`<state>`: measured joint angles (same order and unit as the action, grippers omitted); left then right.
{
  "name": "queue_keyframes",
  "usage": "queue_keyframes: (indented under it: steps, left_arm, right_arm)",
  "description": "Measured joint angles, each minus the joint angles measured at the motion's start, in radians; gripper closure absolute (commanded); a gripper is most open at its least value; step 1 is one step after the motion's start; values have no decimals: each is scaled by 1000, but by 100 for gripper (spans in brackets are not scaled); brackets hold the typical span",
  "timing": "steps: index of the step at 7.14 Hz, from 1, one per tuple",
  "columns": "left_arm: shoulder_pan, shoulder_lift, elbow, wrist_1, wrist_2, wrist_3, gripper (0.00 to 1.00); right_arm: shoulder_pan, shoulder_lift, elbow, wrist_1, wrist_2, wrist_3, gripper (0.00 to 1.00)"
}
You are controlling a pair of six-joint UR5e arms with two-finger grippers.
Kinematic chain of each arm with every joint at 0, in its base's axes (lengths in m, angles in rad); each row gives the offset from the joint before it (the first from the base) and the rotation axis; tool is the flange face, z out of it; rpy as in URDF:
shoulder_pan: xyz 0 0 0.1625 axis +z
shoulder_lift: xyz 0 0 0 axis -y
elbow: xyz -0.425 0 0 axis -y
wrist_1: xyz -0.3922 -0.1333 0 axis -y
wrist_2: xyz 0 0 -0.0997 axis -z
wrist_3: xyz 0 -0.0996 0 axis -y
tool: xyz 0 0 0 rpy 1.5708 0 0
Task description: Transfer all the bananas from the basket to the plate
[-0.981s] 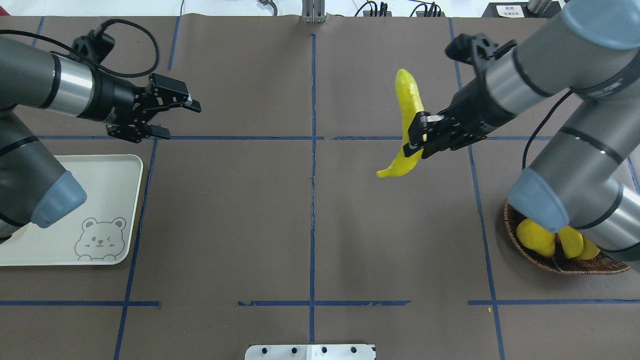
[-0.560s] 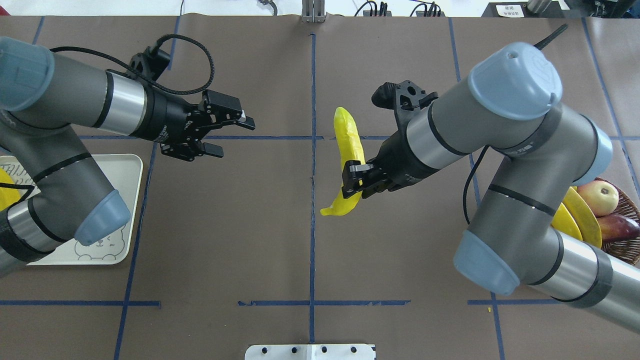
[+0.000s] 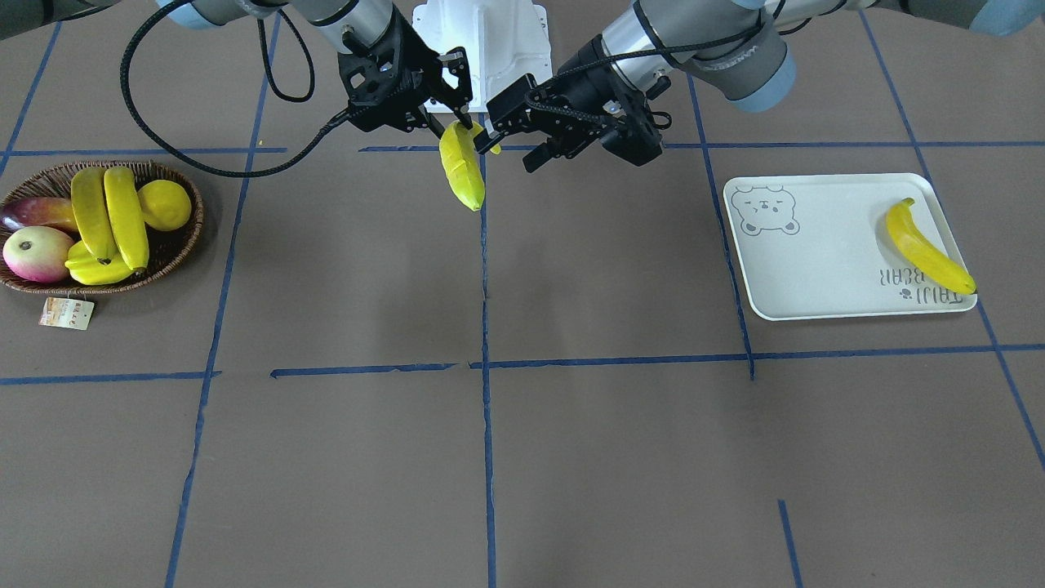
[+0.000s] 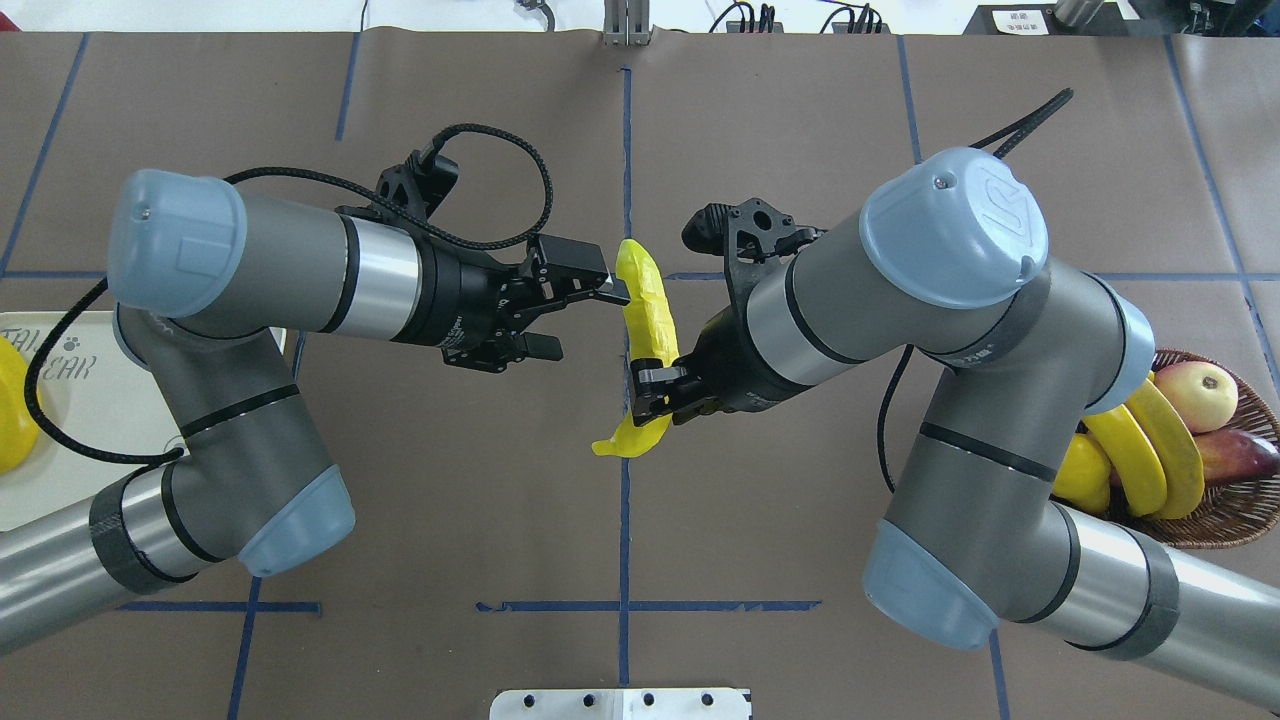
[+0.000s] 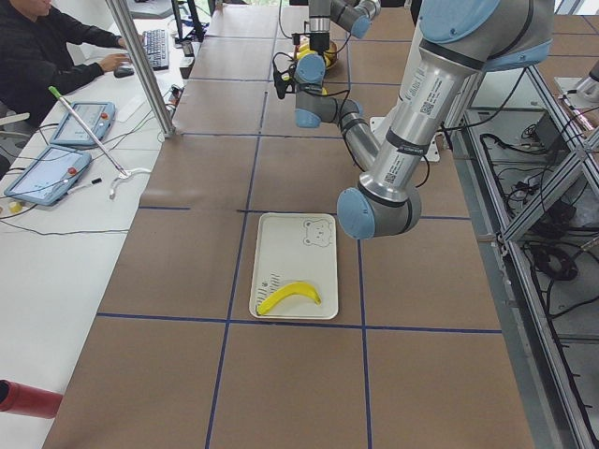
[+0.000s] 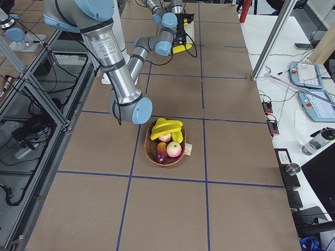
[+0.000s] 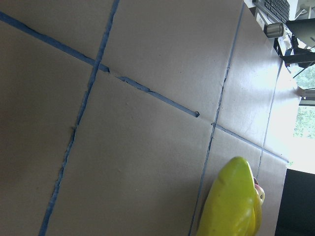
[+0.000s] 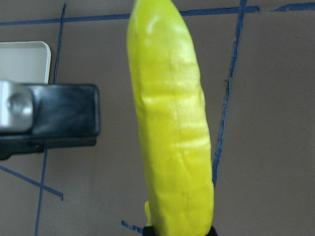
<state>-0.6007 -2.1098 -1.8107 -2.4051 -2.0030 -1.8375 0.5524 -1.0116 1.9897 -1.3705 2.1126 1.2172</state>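
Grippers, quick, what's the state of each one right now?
Left gripper: open, holding nothing.
Right gripper: closed on a banana, held in the air.

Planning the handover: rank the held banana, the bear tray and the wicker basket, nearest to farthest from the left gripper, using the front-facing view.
1. The held banana, right beside the left gripper.
2. The bear tray, on the view's right.
3. The wicker basket, far on the view's left.
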Motion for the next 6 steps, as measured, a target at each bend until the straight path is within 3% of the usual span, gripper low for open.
queue_keyframes:
  steps: [3, 4, 5, 6]
  left_arm:
    - [31, -40, 19, 2, 35, -12, 6]
    - [44, -44, 22, 3, 54, -12, 13]
    - [58, -45, 26, 3, 75, -11, 44]
    - [66, -45, 30, 3, 86, -10, 95]
  right_arm:
    - [-9, 2, 3, 2, -2, 2, 100]
    - [-12, 1, 4, 2, -2, 3, 99]
    - [-13, 1, 5, 4, -1, 3, 99]
    - [-14, 1, 6, 5, 0, 4, 99]
